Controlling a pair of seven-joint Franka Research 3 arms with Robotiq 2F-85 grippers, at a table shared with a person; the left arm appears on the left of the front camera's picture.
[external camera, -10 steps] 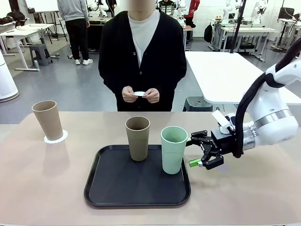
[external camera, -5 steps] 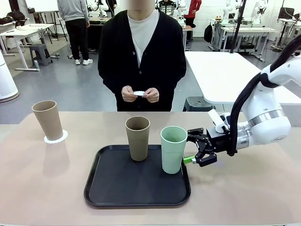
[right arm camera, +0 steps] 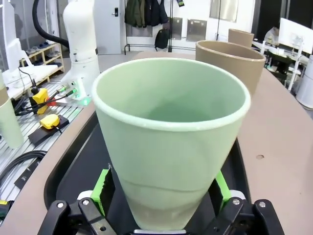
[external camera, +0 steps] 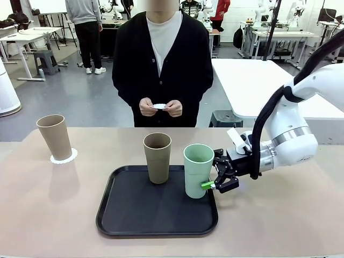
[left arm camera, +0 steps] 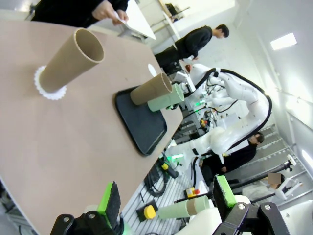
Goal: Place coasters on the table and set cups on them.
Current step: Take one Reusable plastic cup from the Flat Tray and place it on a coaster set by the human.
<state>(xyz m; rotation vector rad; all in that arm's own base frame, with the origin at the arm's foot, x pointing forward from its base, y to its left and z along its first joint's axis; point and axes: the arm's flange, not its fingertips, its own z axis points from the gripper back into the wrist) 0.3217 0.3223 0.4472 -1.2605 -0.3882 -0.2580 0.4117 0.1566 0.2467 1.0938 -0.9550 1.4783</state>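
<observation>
Right pincer (external camera: 212, 173) spread wide around mint cup (external camera: 198, 169) on black tray (external camera: 134, 215) — left pincer (left arm camera: 167, 198) spread, empty

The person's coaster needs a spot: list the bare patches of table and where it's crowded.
Bare table: between the tan cup on its coaster and the black tray; the near-left corner; the near-right stretch beside the tray, in front of the right arm. Crowded: the tray's right end, where the right gripper straddles the mint green cup, beside the second tan cup.
</observation>
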